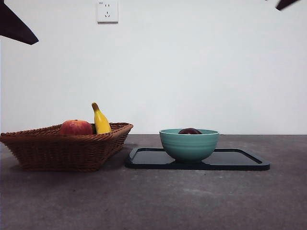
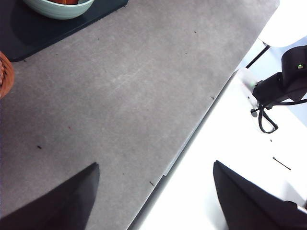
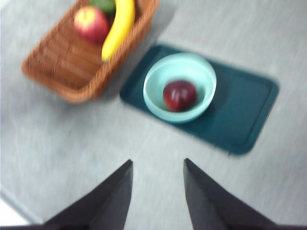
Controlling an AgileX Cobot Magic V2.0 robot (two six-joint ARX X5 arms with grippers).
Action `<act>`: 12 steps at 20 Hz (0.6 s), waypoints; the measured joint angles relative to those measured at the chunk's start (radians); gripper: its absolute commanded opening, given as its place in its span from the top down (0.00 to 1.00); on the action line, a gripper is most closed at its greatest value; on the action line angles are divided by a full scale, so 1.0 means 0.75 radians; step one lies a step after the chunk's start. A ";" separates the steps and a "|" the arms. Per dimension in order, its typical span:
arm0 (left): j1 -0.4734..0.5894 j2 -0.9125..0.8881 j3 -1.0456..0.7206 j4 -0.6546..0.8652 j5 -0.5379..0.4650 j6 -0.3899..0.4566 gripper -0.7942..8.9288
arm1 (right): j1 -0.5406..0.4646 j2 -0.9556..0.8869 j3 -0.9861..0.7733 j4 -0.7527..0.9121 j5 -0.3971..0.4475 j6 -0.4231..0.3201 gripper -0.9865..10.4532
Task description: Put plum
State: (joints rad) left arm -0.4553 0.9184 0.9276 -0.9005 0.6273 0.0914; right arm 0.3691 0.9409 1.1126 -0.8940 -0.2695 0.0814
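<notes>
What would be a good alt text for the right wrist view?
A dark maroon round plum lies in a pale green bowl on a dark rectangular tray. Beside the tray, a brown wicker basket holds a yellow banana and a red-orange fruit.

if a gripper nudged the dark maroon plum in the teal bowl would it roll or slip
The dark maroon plum looks round and glossy, so it would probably roll and may slip between jaws. The teal ceramic bowl curves up around it, likely returning it to the middle. It seems firm, not floppy.
</notes>
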 measured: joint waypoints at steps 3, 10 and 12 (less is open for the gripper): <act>0.000 0.000 0.000 0.001 0.000 0.001 0.53 | 0.032 -0.146 -0.159 -0.006 -0.076 0.000 0.77; 0.000 0.000 -0.001 0.005 0.000 0.001 0.53 | 0.057 -0.345 -0.401 -0.012 -0.230 0.001 0.77; 0.000 0.000 0.000 0.004 0.000 0.000 0.53 | 0.057 -0.356 -0.401 -0.007 -0.231 0.001 0.77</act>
State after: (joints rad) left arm -0.4553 0.9184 0.9276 -0.8974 0.6273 0.0914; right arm 0.4118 0.6743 0.8116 -0.8989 -0.4427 0.0818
